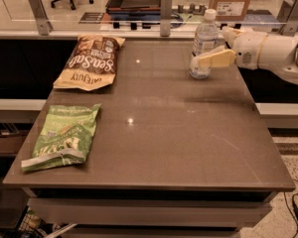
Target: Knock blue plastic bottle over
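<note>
The blue plastic bottle (pixel 204 42) stands upright near the table's far right, clear with a white cap and pale label. My gripper (pixel 208 58) reaches in from the right on a white arm. Its yellowish fingers (pixel 216 59) lie across the bottle's lower half, touching or just in front of it. The bottle's lower right side is hidden behind the fingers.
A brown chip bag (pixel 89 61) lies flat at the far left of the brown table (pixel 179 133). A green chip bag (pixel 64 137) lies at the near left. A glass rail with metal posts (pixel 165 13) runs along the far edge. The table's right edge is close to the bottle.
</note>
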You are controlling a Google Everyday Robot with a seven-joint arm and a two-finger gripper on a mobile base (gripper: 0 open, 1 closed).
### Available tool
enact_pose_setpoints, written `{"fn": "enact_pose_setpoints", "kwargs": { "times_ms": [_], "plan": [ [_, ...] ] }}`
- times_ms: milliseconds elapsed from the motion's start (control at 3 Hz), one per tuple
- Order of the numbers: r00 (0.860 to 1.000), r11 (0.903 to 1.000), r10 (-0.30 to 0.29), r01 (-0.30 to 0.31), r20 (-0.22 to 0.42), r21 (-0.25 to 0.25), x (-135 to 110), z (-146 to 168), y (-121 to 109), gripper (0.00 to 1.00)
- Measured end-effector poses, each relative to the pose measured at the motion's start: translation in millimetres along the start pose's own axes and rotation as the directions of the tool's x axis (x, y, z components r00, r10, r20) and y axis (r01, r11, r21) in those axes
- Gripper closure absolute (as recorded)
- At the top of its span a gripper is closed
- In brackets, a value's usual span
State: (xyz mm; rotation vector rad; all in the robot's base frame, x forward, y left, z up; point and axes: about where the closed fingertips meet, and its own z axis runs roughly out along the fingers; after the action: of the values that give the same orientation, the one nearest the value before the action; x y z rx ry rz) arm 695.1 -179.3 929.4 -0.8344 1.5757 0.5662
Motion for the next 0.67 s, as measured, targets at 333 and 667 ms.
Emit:
{"fn": "enact_pose_setpoints", "kwargs": {
  "times_ms": [333,667],
  "plan": [
    [1.000,0.9998,0.006,-0.005,0.025,-0.022,0.4,13.1,3.2,0.00],
    [0.998,0.9994,0.016,-0.014,0.064,-0.032,3.7,23.3,6.9,0.18]
  ]
}}
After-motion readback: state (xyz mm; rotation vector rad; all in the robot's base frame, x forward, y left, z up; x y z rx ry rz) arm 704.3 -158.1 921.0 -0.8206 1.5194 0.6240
